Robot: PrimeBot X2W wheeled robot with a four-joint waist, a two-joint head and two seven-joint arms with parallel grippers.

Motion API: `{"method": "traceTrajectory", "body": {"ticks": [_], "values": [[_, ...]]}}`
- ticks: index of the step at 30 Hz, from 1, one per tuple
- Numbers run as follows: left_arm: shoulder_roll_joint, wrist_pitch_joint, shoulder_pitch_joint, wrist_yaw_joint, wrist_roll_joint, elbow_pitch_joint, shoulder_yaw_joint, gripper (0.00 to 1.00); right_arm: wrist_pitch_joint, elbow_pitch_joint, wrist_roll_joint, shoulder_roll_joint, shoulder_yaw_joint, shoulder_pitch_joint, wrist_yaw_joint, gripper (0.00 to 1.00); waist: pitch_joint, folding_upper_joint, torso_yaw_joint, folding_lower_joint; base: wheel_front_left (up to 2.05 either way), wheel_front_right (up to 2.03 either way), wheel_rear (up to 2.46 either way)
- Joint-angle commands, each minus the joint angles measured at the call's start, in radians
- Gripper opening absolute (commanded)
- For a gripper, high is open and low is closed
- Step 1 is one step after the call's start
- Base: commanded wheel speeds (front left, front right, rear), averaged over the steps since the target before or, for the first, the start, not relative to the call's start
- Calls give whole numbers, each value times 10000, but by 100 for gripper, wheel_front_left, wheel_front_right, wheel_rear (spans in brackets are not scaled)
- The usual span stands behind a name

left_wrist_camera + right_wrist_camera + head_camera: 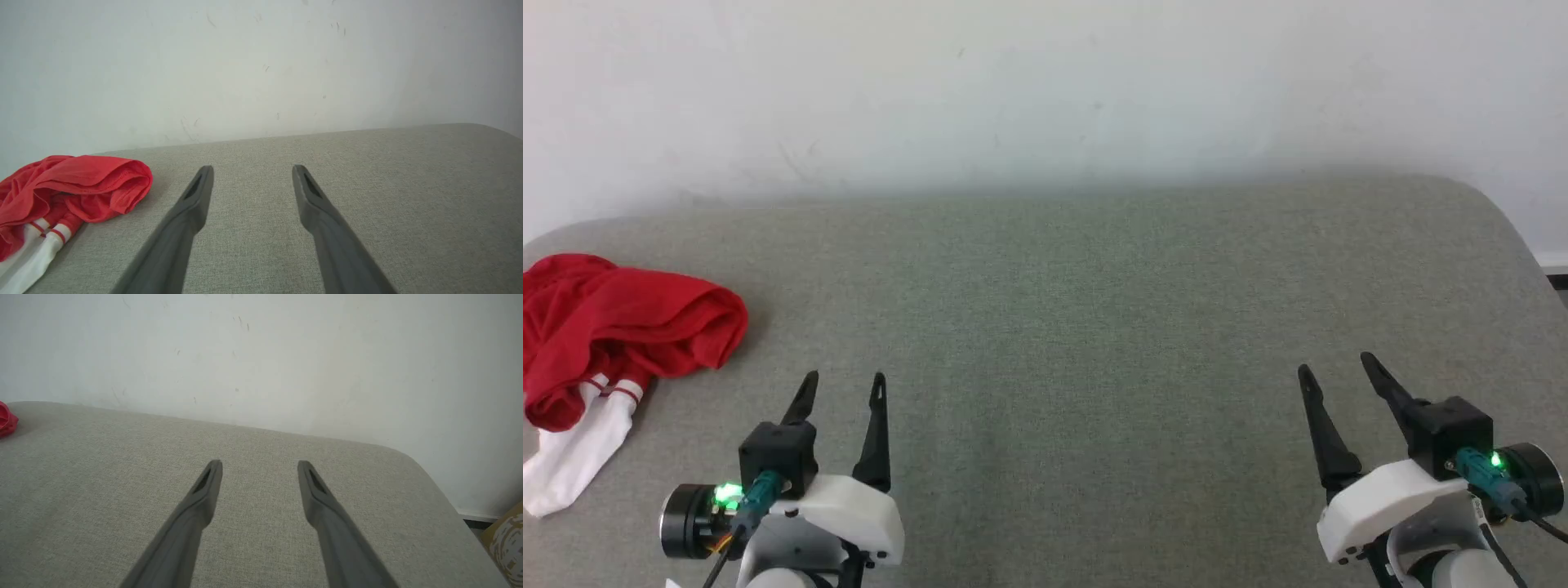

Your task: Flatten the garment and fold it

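**Left gripper (844,377) and right gripper (1337,363) open and empty, garment (629,327) heaped off to the left**

The left gripper sits over the near left part of the grey cushion (1094,327). Its two long dark fingers are spread apart and point toward the pale wall (1045,82), with nothing between them but bare fabric. A small green lamp (727,493) glows on its wrist. In the left wrist view the same fingers stand wide, and the cushion's weave shows plainly in the gap.

Off to that gripper's left, and a little farther toward the wall, lies the garment. It is a crumpled red heap, neither flattened nor folded, close to the cushion's far left corner. Its nearest red fold comes near the gripper's left finger but stays apart from it, with a strip of bare cushion between the two. One white sleeve (580,457), with thin red stripes at the cuff, trails out from under the red cloth toward the cushion's near edge.

The right gripper is over the near right part of the cushion. Its fingers are likewise parted and hold nothing, and a green light glows on its wrist too. The garment is well apart from it, across the whole breadth of the cushion. In the right wrist view a scrap of the red cloth shows at the far left side.

Past the cushion's rounded far right corner, low against the wall, that view catches something tan with a pale pattern (504,535). I cannot tell what it is.
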Motion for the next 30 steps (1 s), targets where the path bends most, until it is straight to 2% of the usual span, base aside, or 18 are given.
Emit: {"method": "traceTrajectory", "body": {"ticks": [1,10,30], "values": [[-4,-68,-53,83,-69,42,-46,100,-99,15,45,5,-19,-7,-1,100,0,0,23,0,0,0,0],[18,-261,-84,267,-193,117,-92,100,-266,67,82,8,-5,-20,-3,100,0,0,389,0,0,0,0],[84,-680,55,721,-402,56,-48,100,-595,177,217,14,273,-141,-6,100,3,0,1659,0,0,0,0]]}}
